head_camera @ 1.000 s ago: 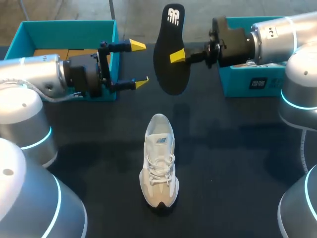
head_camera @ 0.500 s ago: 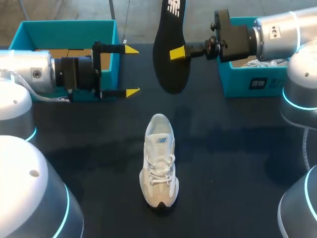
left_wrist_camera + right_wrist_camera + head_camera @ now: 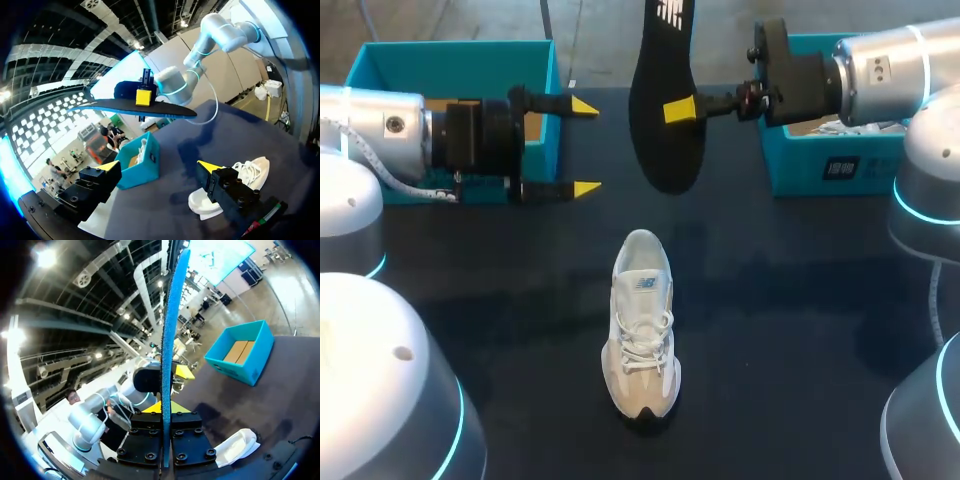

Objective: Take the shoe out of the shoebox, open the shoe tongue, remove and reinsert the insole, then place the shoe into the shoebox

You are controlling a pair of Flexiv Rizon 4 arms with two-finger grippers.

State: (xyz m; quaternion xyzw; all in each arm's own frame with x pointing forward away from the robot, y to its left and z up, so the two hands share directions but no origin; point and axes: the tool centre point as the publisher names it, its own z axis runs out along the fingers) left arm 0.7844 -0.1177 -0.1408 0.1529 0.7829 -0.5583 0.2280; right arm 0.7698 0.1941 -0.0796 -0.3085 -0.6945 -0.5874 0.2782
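Two arms frame the dark counter (image 3: 790, 330): the left arm (image 3: 380, 135) comes in over the far left corner and the right arm (image 3: 890, 70) over the far right corner, both lying roughly level above it.

Next in size, the left teal box (image 3: 460, 70) sits open at the far left corner, with flat brown cardboard pieces (image 3: 239, 351) in it. The left arm's wrist crosses in front of this box and hides part of its near wall. The right teal box (image 3: 800, 170) sits at the far right corner with white paper (image 3: 865, 128) inside; the right arm's wrist passes over it.

The shoe (image 3: 642, 335), pale grey and white, stands upright on its sole in the middle of the counter. Its toe points to the near edge and its heel to the far edge, and it is well apart from both boxes and both arms.

The insole (image 3: 663, 130), black on one face and blue on the other, hangs in the air over the far middle of the counter between the two boxes, above and beyond the shoe's heel. It lies roughly flat. The right pincer (image 3: 680, 108) is clamped across its middle, one yellow tip on each face.

The left pincer (image 3: 584, 146) is spread wide and grips nothing. Its fingertips point toward the insole from just beside the left teal box, apart from it. From its wrist camera the insole (image 3: 135, 107) lies ahead and above, and the shoe (image 3: 235, 187) sits beside one finger.
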